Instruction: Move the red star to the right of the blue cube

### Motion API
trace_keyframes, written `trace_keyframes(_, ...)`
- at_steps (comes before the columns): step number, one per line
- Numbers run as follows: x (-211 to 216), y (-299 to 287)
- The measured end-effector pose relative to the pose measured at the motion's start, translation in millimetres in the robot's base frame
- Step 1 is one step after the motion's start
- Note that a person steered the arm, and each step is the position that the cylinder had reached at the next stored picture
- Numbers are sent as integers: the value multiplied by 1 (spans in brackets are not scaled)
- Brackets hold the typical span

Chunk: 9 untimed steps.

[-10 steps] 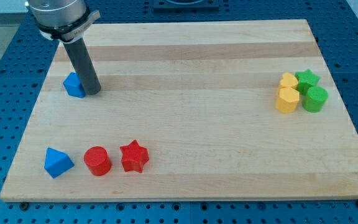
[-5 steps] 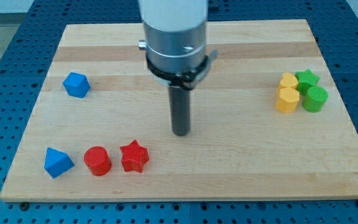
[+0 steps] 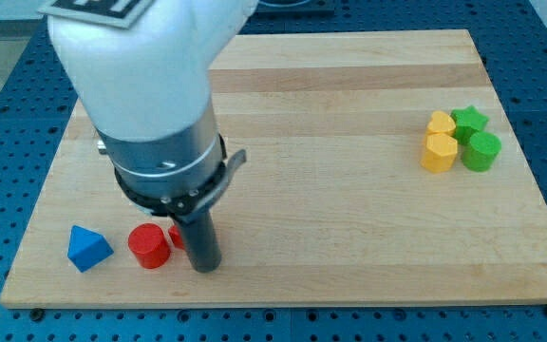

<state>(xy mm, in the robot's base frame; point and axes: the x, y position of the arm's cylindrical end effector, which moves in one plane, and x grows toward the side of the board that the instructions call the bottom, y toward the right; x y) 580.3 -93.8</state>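
Observation:
My tip (image 3: 204,267) rests on the wooden board (image 3: 349,237) near its bottom edge, just right of the red cylinder (image 3: 148,246). The rod covers almost all of the red star; only a red sliver (image 3: 175,236) shows at the rod's left side, between the rod and the cylinder. A blue wedge-like block (image 3: 88,248) lies left of the cylinder. The second blue block, seen earlier at the upper left, is hidden behind the arm's body.
At the view's right sits a tight cluster: two yellow blocks (image 3: 442,123) (image 3: 438,152), a green star (image 3: 469,121) and a green cylinder (image 3: 482,151). The arm's large body (image 3: 155,114) blocks the left middle of the board.
The tip moved from beside the upper-left blue block to the board's middle, then down and left onto the red star's spot. The star is now mostly covered; whether it shifted cannot be told.

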Motion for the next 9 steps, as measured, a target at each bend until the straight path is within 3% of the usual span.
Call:
trace_keyframes(4,-78,-65)
trace_keyframes(9,-123,-50)
